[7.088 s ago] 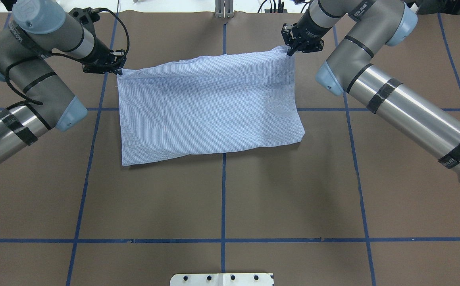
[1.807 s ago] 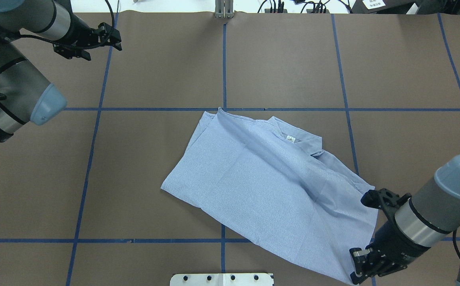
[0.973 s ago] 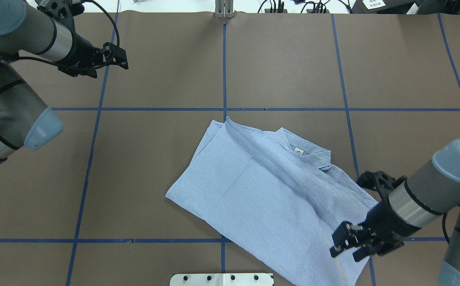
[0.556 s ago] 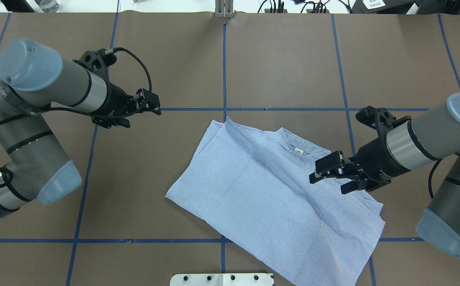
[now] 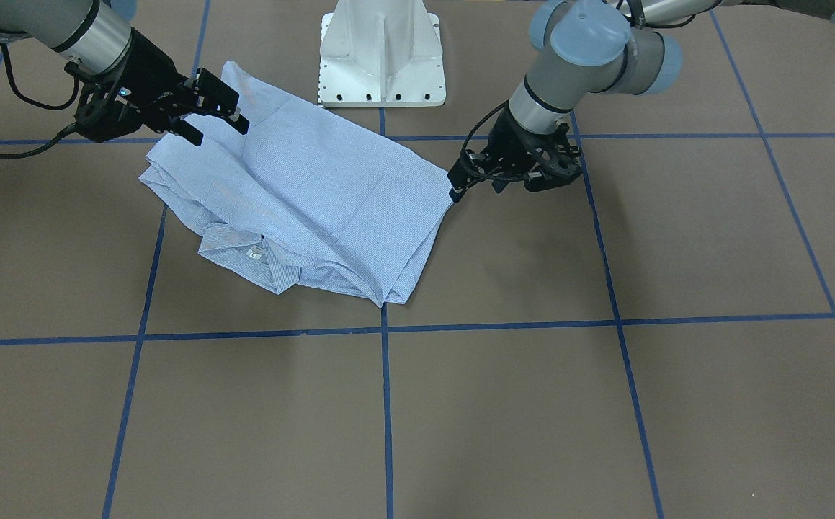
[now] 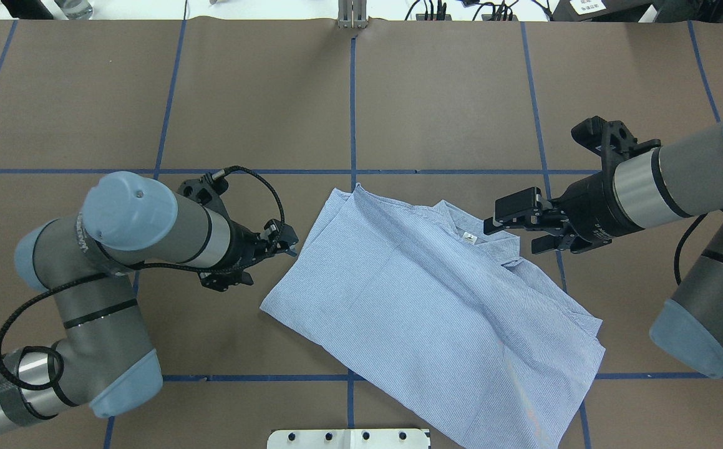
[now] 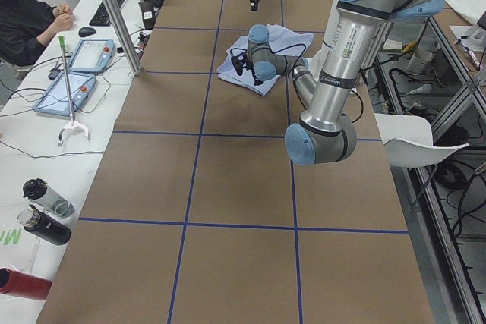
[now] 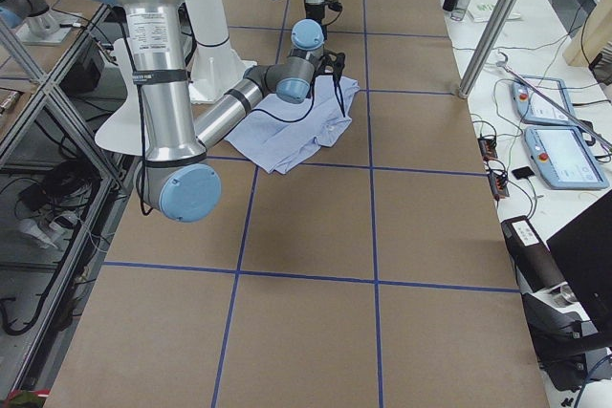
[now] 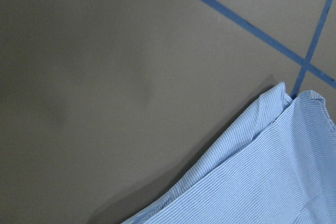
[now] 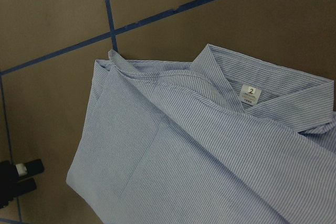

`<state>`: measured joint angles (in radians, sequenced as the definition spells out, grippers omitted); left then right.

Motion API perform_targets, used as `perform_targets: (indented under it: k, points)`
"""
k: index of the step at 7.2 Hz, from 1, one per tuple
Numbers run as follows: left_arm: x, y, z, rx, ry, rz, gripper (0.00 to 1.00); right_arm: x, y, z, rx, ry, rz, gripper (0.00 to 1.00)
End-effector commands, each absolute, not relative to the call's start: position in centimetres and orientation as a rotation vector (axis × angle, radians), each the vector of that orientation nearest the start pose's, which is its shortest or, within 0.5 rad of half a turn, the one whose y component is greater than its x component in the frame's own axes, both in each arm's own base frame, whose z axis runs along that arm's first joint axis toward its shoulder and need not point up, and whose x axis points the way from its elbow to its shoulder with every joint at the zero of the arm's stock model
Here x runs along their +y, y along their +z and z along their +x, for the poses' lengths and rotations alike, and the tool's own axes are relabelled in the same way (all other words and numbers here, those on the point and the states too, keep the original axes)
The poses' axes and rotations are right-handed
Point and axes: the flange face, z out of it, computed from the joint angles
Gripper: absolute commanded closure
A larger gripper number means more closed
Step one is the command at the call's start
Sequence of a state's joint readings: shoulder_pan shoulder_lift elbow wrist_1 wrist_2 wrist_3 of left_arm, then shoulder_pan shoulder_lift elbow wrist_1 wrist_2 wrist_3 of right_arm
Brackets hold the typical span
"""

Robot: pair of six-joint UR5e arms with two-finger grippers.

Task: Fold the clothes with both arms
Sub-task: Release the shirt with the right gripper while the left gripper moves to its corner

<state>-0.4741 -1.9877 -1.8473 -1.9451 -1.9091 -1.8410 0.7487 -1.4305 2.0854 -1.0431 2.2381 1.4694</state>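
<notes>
The light blue striped shirt [image 6: 411,299] lies folded and slanted across the table's middle, collar and white neck label [image 6: 470,237] facing up. My left gripper [image 6: 272,267] hangs open just off the shirt's left edge, close to its lower left corner; the front-facing view shows the left gripper [image 5: 476,189] right at that edge. My right gripper [image 6: 514,236] stands open over the collar's right end with nothing in it, and the front-facing view shows the right gripper [image 5: 221,135] above the cloth. The right wrist view looks down on the shirt [image 10: 210,156].
The white pedestal base [image 5: 381,50] stands at the robot's side of the table. Blue tape lines cross the brown table cover [image 6: 448,93]. In the exterior left view a seated person [image 7: 23,20], tablets [image 7: 72,73] and bottles [image 7: 42,210] are on a side table.
The left arm has swung from the far left corner to the shirt's left edge. The right gripper has let go of the near right corner and moved to the collar. The shirt lies still.
</notes>
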Motion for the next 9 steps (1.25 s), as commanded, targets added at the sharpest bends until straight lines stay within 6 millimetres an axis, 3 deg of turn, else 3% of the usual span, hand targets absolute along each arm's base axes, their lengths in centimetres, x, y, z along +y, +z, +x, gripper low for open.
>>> perform_targets:
  k: [1,3,9]
  points:
    - [-33.4,27.1,52.2,1.038,-0.521,-0.245,0.1,-38.1,28.1,-30.3,-1.27,0.165,-0.062,0.0]
    - [-33.4,28.6,53.0,0.994,-0.536,-0.234,0.12,-38.0,28.0,-30.4,-1.271,0.163,-0.063,0.0]
    - [-33.1,29.8,54.0,0.936,-0.553,-0.249,0.18,-38.3,28.7,-30.6,-1.258,0.172,-0.07,0.0]
